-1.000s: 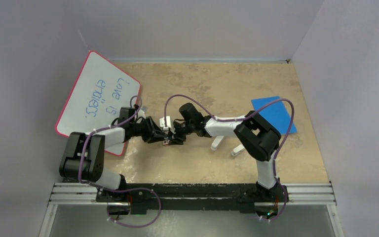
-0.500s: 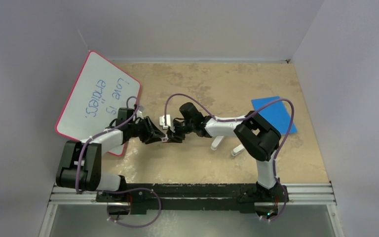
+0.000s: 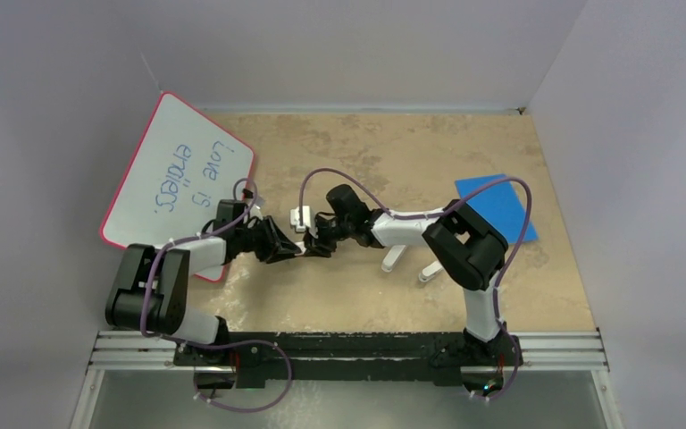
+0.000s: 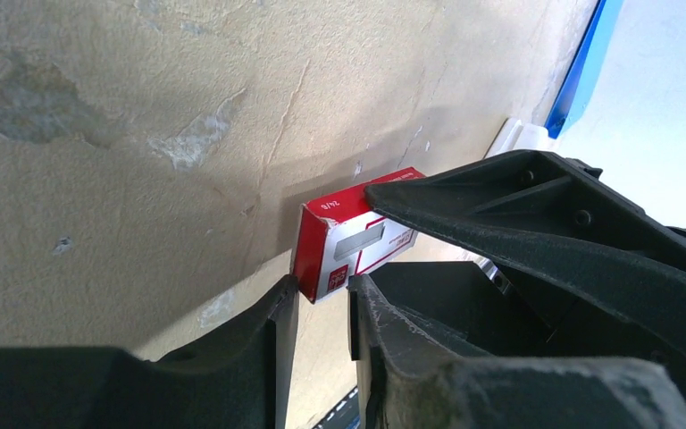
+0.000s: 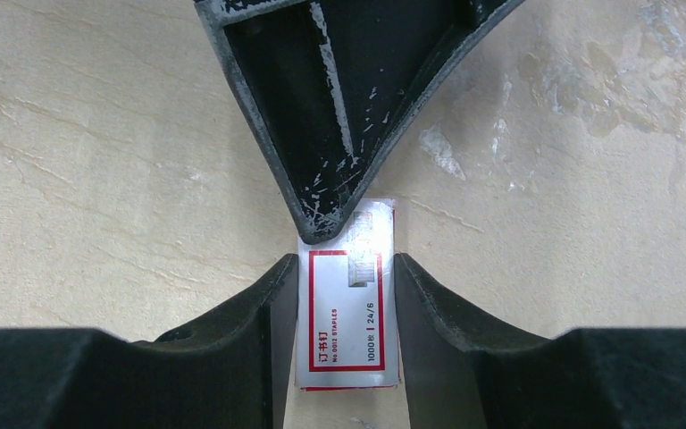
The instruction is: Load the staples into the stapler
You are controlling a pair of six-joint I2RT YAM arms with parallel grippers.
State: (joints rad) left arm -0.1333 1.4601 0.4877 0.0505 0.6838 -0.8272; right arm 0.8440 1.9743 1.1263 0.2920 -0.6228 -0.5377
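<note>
1. Top view: since a second ago the left gripper (image 3: 293,249) and right gripper (image 3: 311,248) have barely moved, tips meeting; the stapler (image 3: 394,258), seemingly the white bar, lies to their right
2. Left wrist: its fingers (image 4: 268,349) are part open at the left end of the red-and-white staple box (image 4: 344,246); the staples are hidden, presumably inside
3. Right wrist: its fingers (image 5: 259,308) clamp the box's long sides; they should hold firm while the left pulls straight, lest the box twist
</note>
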